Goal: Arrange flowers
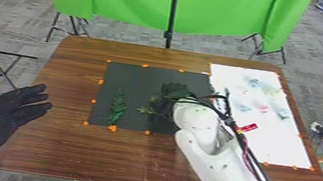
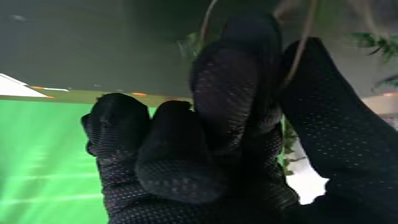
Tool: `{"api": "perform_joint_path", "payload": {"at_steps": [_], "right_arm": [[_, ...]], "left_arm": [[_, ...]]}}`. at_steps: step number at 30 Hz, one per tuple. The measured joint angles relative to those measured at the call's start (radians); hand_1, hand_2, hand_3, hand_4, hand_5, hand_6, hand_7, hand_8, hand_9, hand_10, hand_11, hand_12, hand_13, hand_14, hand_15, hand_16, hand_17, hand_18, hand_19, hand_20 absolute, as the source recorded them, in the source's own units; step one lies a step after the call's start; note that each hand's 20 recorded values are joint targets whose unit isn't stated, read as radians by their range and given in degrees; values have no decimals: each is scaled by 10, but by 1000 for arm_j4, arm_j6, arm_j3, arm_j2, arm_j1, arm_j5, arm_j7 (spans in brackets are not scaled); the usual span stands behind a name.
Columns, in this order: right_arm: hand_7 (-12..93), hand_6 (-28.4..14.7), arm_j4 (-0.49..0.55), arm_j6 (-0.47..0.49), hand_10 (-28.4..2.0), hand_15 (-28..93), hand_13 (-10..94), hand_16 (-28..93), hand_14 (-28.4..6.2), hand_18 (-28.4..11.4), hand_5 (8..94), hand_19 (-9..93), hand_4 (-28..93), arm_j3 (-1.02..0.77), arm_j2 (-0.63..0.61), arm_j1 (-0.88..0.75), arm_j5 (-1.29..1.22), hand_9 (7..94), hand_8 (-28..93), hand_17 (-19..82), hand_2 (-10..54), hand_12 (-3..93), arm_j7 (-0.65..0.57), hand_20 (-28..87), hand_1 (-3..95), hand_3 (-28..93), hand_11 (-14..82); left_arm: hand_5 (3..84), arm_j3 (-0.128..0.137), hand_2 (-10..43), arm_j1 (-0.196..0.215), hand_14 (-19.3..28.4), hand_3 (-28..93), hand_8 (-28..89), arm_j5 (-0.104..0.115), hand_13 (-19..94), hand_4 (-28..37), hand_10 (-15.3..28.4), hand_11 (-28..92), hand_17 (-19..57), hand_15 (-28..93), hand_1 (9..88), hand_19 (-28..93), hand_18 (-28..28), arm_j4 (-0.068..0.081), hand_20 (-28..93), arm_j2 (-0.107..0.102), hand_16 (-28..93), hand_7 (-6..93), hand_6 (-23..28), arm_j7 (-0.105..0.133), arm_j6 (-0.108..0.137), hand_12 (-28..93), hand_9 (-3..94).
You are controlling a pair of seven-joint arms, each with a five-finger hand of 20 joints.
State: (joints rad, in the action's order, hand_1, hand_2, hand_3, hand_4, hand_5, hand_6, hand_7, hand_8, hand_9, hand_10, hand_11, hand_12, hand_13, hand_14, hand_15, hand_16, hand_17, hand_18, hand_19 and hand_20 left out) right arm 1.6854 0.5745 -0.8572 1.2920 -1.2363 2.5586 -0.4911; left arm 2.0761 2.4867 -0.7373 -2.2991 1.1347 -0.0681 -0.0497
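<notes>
Slippage is the likeliest trouble from here: the right hand (image 2: 226, 95) has a thin stem (image 2: 308, 30) clamped between thumb and fingers, and a stalk that slim could roll or twist under the glove if the pinch eases. A second stem (image 2: 209, 22) runs close by the fingers — it could snag and be dragged along on a lift.

In the head view that hand is over the black mat (image 1: 142, 76), beside dark foliage. A leafy sprig (image 1: 118, 107) lies on the mat's left part, with small leaves (image 1: 148, 110) between it and the right arm (image 1: 212, 158); a low sweep that way would probably push both. Loose cables (image 1: 245, 145) along the forearm might catch foliage too.

Pale flowers (image 1: 282, 113) lie on the white sheet (image 1: 276, 149), to the right on the brown table (image 1: 72, 66). The left hand (image 1: 12, 111) is at the table's left edge, fingers apart and relaxed, nothing in it — well out of the way.
</notes>
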Motion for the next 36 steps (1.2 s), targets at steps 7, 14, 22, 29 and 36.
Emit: {"api": "perform_joint_path", "payload": {"at_steps": [7,14,22,29,36], "right_arm": [[399,13,-13,66,-80,772,937,232,-20,-225,935,932,-274,-8,51,11,-67,937,-144,555,32,205,-84,489,283,837,540],[402,11,-34,68,-78,786,937,202,-13,-222,937,932,-271,-16,106,12,-193,937,-133,579,56,193,-131,492,264,826,556],[405,11,-58,42,-76,793,937,190,-9,-223,937,932,-271,-9,135,7,-154,937,-129,597,64,189,-145,491,260,817,560],[400,11,-68,34,-74,793,937,187,-11,-221,937,932,-266,-28,153,5,-203,937,-130,600,67,189,-174,488,256,812,558],[378,7,-73,20,-77,792,937,185,-10,-224,937,932,-270,-47,173,1,-224,937,-130,604,88,187,-189,490,207,794,550]], "left_arm": [[394,-5,30,-6,154,704,-117,0,281,-257,115,280,-61,421,280,523,223,5,4,-5,-45,215,41,-8,-4,150,351],[396,-11,29,-23,155,705,-117,0,280,-256,116,284,-61,425,280,523,223,14,2,-11,-47,216,41,-21,-11,149,352],[396,-17,30,-34,157,704,-117,0,279,-256,117,286,-61,427,281,525,223,18,2,-19,-48,215,42,-27,-13,148,351],[397,-23,31,-36,157,703,-116,1,278,-254,120,283,-62,427,282,525,223,20,2,-24,-48,213,43,-28,-13,148,351],[397,-29,32,-42,157,703,-115,1,277,-254,120,281,-62,425,282,524,223,24,2,-30,-47,210,44,-30,-13,150,351]]}}
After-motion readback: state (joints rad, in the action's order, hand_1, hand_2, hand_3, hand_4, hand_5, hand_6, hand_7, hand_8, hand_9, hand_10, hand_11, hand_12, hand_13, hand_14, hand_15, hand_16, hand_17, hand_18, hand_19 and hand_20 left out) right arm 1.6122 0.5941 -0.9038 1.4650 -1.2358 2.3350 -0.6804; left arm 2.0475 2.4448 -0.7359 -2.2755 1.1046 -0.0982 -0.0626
